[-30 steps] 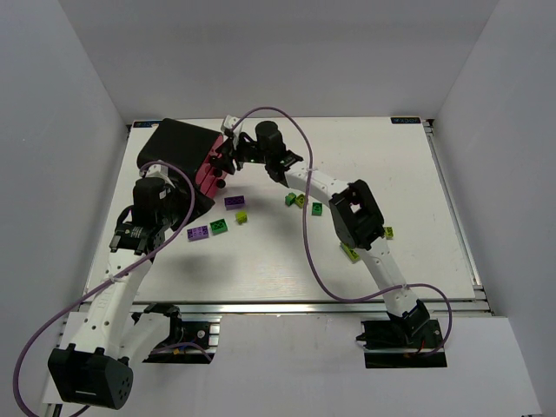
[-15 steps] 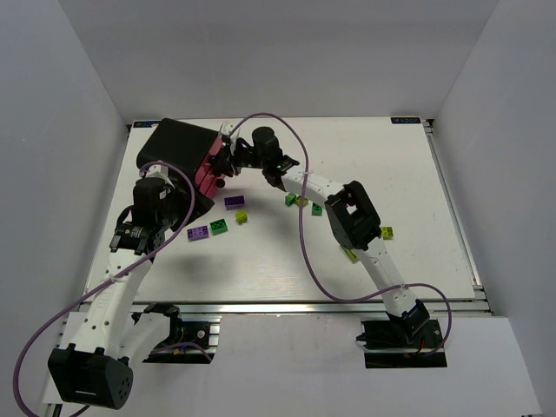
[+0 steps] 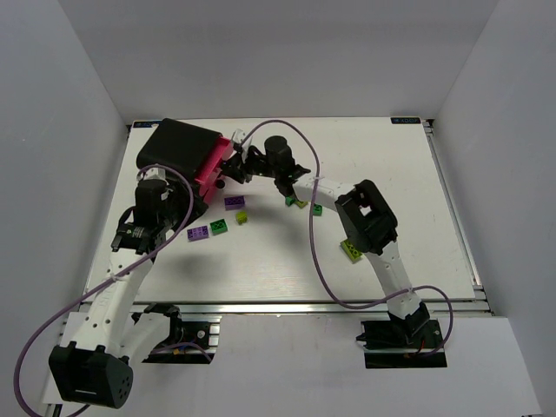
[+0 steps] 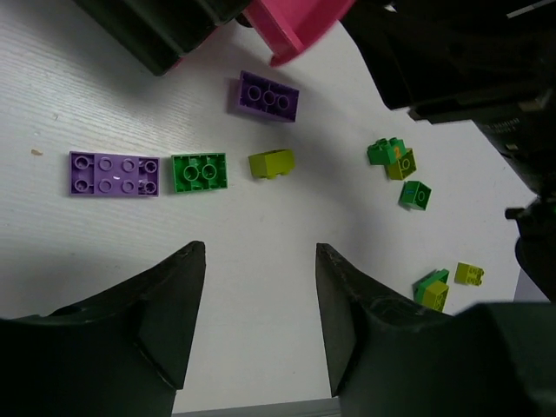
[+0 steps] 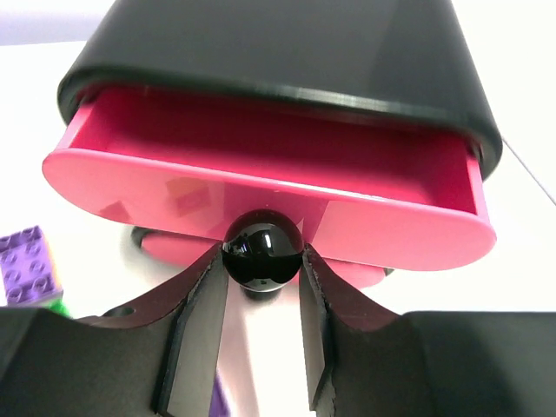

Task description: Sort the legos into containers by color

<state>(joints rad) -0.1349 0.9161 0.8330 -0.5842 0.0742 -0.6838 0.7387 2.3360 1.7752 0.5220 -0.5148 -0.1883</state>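
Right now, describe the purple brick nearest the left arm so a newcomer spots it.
In front of the black cabinet at the table's far left, three bricks lie in a row; the purple brick is its left end, beside a green brick. The other purple brick, nearer the pink drawer, shows one row of circles, this one two.
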